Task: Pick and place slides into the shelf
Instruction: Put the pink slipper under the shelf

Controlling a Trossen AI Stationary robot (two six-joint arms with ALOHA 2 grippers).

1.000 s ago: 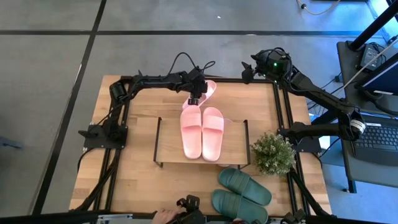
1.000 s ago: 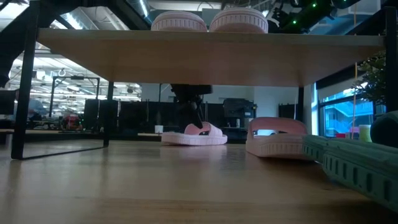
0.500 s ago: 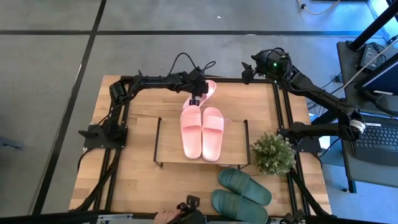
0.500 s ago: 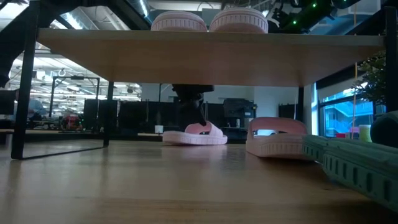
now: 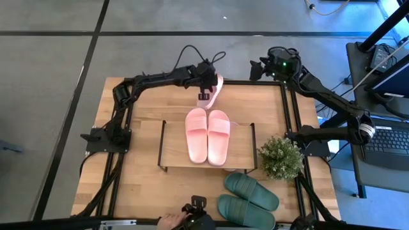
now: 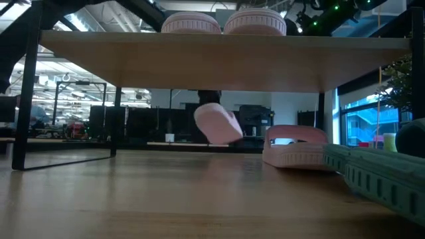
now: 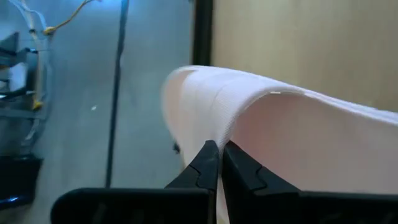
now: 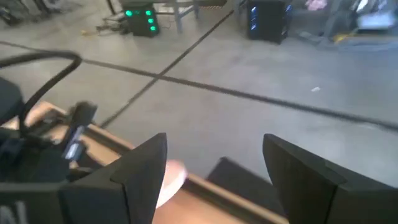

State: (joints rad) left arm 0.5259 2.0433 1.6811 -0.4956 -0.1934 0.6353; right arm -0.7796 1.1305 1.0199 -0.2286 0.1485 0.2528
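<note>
Pink slide (image 5: pixel 215 89) — pinched in left tool (image 5: pixel 204 96), off table.

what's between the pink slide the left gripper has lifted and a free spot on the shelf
Nothing visible blocks it. The left gripper holds the pink slide just behind the shelf, whose top has bare board on either side of the pink pair.

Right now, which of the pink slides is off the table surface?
The pink slide behind the shelf, pinched by the left gripper and hanging tilted. The pair on the shelf lies flat.
</note>
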